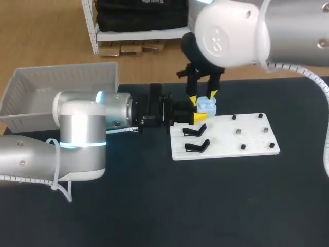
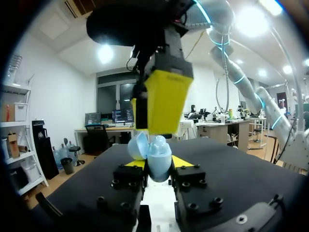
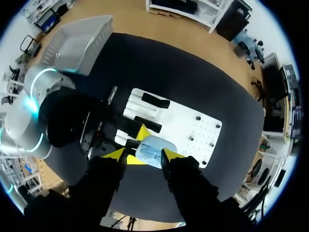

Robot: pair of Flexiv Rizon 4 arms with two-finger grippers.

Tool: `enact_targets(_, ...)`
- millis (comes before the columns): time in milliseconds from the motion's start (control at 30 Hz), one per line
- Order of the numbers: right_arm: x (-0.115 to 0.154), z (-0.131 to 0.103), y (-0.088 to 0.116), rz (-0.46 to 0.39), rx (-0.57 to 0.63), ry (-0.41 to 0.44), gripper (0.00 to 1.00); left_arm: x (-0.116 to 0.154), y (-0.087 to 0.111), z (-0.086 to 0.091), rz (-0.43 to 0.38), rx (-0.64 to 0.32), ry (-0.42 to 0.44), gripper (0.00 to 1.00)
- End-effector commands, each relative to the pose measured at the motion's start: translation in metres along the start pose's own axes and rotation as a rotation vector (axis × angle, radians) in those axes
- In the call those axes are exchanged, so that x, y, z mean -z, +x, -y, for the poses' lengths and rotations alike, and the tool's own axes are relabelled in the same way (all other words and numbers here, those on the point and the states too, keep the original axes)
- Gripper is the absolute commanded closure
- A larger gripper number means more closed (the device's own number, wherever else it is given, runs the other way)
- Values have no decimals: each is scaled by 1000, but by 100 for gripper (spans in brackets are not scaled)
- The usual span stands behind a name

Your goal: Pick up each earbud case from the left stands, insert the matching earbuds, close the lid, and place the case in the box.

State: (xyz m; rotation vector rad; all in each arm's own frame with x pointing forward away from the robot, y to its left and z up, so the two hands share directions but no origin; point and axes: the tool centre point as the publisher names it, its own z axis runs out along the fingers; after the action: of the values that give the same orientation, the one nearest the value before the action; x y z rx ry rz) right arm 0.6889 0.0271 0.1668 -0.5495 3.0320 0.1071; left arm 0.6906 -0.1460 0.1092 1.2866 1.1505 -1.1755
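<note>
A light-blue earbud case (image 1: 207,106) hangs just above the left end of the white board (image 1: 226,139). My left gripper (image 1: 201,114) comes in level from the left and is shut on it. In the left wrist view the case (image 2: 154,153) sits between that gripper's yellow tips (image 2: 157,162), showing two rounded halves with the lid seemingly apart from the base. My right gripper (image 1: 202,98) points down over the case, open, one finger on each side. In the right wrist view the case (image 3: 153,147) lies between the spread fingers of the right gripper (image 3: 144,155), with a gap at one side.
Three black stands (image 1: 195,129) (image 1: 197,146) sit on the board's left end, and small dark pegs (image 1: 242,147) and small grey pieces (image 1: 239,131) are on its right half. A pale plastic basket (image 1: 61,82) stands at the back left. The tabletop is black.
</note>
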Motion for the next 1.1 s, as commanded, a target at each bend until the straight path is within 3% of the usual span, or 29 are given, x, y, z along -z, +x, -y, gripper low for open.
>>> enact_targets(33,9,21,-7,21,-121,-17,53,0,1,2,2,-4,-7,100)
enact_targets(100,10,33,-15,30,-206,-26,50,0,1,2,2,-4,-7,100)
enact_targets(167,9,44,-22,28,-267,-20,41,0,1,2,2,-4,-7,100)
enact_targets(300,5,61,-31,13,-335,0,42,0,1,2,2,-4,-7,100)
enact_targets(433,-4,72,-34,-4,-365,15,35,0,1,2,2,-4,-7,100)
enact_targets(1100,-27,70,-9,-93,-355,16,31,0,1,2,2,-4,-7,100)
